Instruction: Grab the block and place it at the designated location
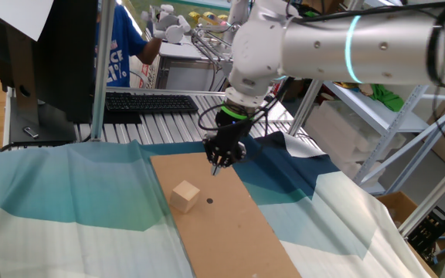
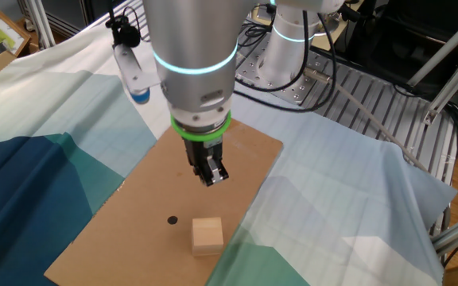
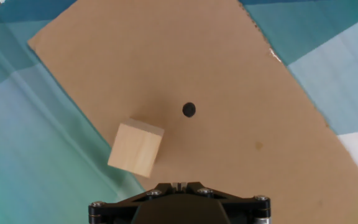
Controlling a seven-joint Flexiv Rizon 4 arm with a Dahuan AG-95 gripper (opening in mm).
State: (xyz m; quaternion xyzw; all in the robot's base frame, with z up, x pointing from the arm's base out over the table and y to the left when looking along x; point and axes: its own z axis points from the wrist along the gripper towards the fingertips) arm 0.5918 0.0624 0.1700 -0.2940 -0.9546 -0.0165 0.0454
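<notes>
In the hand view, the black gripper was seen at the lower edge, its fingertips in frame and drawn together; the block was found just beyond it and to the left, resting on the cardboard sheet close to that sheet's left edge; the designated location was marked a little farther on, near the block but apart from it. In the other fixed view, the gripper was held above the cardboard, clear of the block and carrying nothing; its fingers were seen drawn together with no gap visible between them. Beneath the cardboard a teal-and-white cloth was spread; beyond it, a keyboard was seen in one fixed view.
</notes>
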